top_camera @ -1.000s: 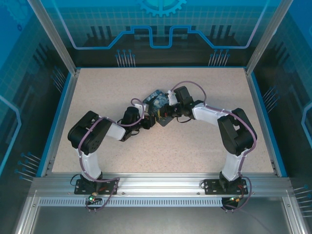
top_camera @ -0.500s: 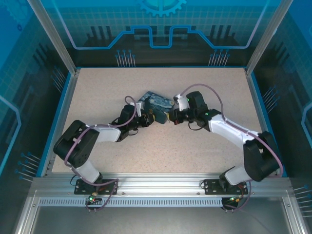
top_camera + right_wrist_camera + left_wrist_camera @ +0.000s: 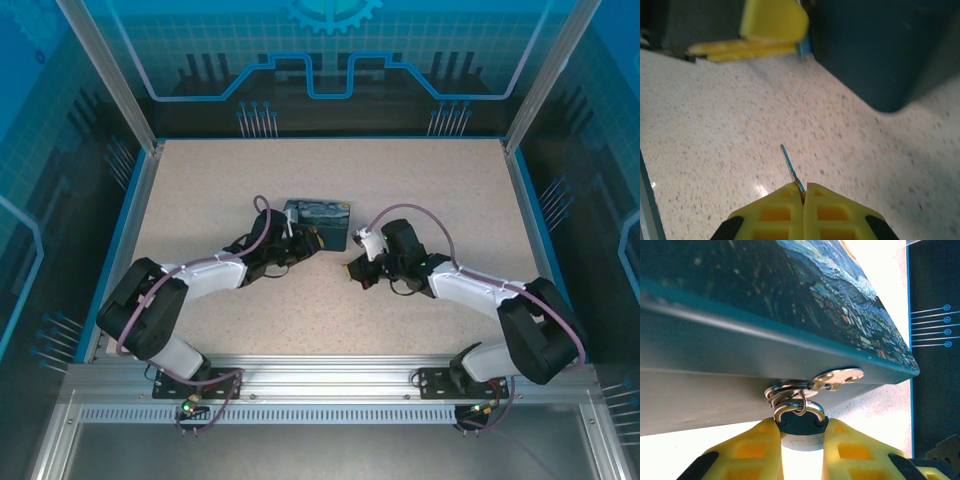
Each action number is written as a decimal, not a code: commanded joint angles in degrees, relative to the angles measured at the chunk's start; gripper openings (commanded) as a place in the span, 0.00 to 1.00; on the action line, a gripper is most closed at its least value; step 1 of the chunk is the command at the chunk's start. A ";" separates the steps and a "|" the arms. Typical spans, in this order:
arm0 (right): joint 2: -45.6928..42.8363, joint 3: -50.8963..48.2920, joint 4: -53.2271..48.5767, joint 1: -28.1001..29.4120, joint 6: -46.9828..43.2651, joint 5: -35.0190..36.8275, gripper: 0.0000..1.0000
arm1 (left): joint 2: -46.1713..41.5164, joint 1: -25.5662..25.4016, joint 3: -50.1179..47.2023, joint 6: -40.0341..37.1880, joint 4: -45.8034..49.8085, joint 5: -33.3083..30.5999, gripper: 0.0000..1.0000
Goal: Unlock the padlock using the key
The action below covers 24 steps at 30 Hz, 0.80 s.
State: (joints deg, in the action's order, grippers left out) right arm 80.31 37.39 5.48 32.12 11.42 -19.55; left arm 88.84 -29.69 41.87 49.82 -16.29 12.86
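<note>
Up top, my right gripper [image 3: 356, 270] sat near my left gripper [image 3: 303, 245], which was at the tin [image 3: 320, 215]. Left wrist cam: fingers [image 3: 755, 450] clamped the padlock [image 3: 801, 426], which hung off the tin's hasp [image 3: 837, 376]. Right wrist cam: squeezed shut on the key [image 3: 790, 167], blade pointing ahead, toward where my left held that padlock.

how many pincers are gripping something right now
2. The left yellow pincer is clamped on the small dark padlock hanging at the hasp of the blue painted tin; the right yellow pincer pinches the thin key over the speckled table.
</note>
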 commanded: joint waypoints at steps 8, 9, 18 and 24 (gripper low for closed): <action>7.21 0.45 12.49 2.44 -2.39 1.27 0.00 | -2.48 -1.94 0.21 5.72 -2.31 0.88 0.10; 7.55 0.30 13.06 2.51 -2.15 1.58 0.00 | -2.57 -1.96 0.20 5.79 -2.26 0.74 0.10; 8.85 -1.44 18.43 2.42 0.61 4.07 0.00 | -3.04 -2.36 0.19 6.39 -2.17 0.31 0.09; 9.77 -0.40 17.48 2.33 0.37 5.99 0.00 | -3.29 -2.38 -0.04 6.23 -1.99 -0.02 0.09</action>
State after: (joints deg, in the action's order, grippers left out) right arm 89.10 36.62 21.65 34.09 11.53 -15.07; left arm 88.12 -31.53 41.87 55.59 -16.14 13.04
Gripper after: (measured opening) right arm 0.055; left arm 0.169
